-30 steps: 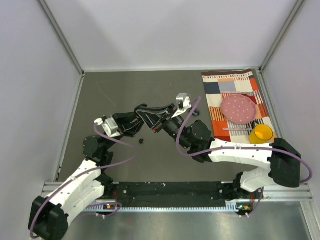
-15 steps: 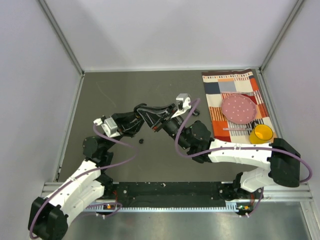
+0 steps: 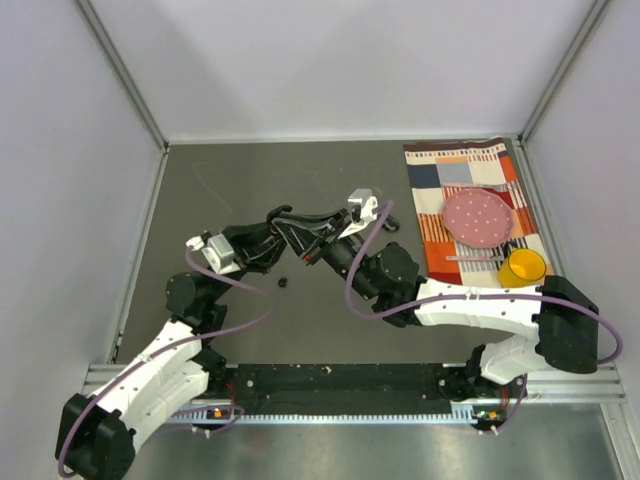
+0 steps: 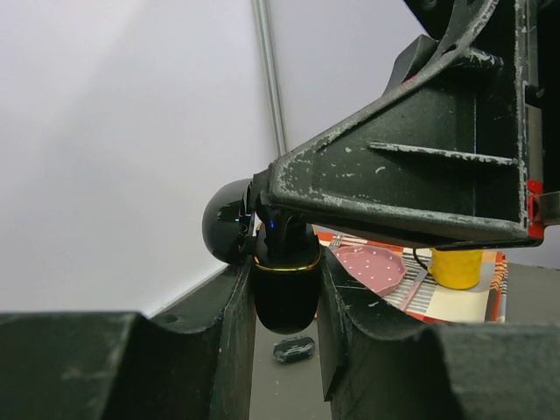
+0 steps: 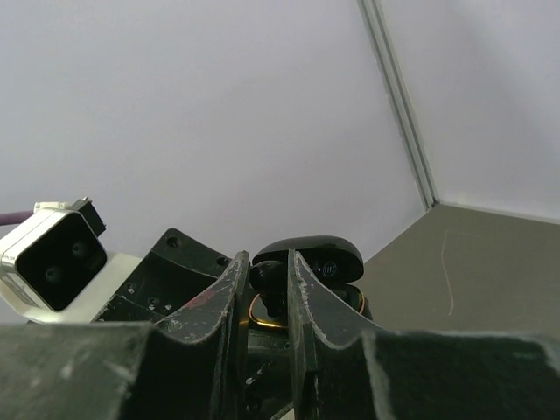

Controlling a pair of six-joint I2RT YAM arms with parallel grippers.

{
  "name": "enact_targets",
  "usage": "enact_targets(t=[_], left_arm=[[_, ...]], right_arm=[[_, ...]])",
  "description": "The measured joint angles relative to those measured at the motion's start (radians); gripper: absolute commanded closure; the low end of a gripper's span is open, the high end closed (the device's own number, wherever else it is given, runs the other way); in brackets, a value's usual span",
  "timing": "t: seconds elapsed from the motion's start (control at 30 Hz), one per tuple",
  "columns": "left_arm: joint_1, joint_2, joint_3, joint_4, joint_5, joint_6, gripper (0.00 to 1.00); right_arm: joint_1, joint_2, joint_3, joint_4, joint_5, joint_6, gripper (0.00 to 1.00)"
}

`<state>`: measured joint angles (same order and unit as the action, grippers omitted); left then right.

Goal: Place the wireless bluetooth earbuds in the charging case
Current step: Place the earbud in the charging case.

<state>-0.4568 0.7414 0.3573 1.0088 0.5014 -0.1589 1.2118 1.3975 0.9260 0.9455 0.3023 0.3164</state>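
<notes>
Where the two arms meet over the grey table [image 3: 220, 180], the left gripper [image 3: 287, 232] is seen clamped narrowly on the charging case [image 4: 284, 297]. This glossy black shell with a gold rim is held upright between the fingers, with its lid [image 4: 226, 229] swung open toward nine o'clock in the left wrist view. At six o'clock of that meeting point, seen from above, a loose earbud [image 3: 282, 283] is found lying on the table, apart from both grippers. From three o'clock the right gripper [image 5: 265, 267] is set against the open case, its fingers pinched narrowly on a held earbud [image 5: 266, 282], a small black rounded bit at the case's mouth; whether it is seated cannot be told. Farther toward three o'clock a patterned mat [image 3: 425, 178] is spread, and a pink plate [image 3: 478, 217] is set on it, with a yellow cup [image 3: 522, 268] at the plate's five o'clock.
</notes>
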Motion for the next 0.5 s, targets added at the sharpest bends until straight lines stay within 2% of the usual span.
enact_targets(t=[0.33,0.4,0.5], left_arm=[[-0.002,-0.033,0.0,-0.031,-0.033,0.005,1.0],[-0.002,-0.033,0.0,-0.038,-0.038,0.005,1.0],[-0.002,-0.033,0.0,-0.052,-0.039,0.005,1.0]], right_arm=[[0.025,-0.001,0.037,-0.075,0.038,-0.071,1.0],[0.025,-0.001,0.039,-0.087,0.044,-0.078,0.94],[0.025,-0.002,0.039,-0.099,0.055,-0.084,0.93]])
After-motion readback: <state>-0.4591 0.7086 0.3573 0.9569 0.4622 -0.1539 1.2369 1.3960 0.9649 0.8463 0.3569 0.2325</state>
